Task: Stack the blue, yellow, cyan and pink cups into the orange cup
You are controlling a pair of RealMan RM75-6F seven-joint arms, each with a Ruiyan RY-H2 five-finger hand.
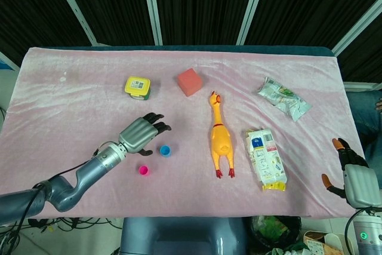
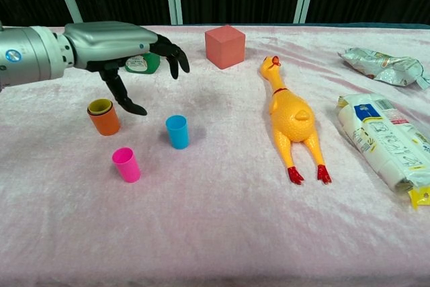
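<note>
Cyan cup (image 2: 177, 131) standing upright, sitting just below and right of left hand (image 2: 124, 44), which is hovering empty with fingers spread. Right hand (image 1: 352, 174) idling empty far off; left nearer. Orange cup (image 2: 105, 119) holding yellow cup (image 2: 100, 105); pink cup (image 2: 126, 165) waiting.

Silver-grey left hand (image 2: 111, 37) with black fingers (image 2: 176, 54); right hand (image 1: 356, 181) grey, orange-tipped.

Orange cup (image 2: 104, 122) with yellow cup (image 2: 100, 106) nested inside; cyan cup (image 2: 177, 131); pink cup (image 2: 126, 165); yellow rubber chicken (image 2: 290, 117), red feet and comb; salmon-red cube (image 2: 225, 46); green tub (image 2: 138, 64); pink plush tablecloth (image 2: 222, 226); left hand (image 2: 127, 48) silver with black fingers.
</note>
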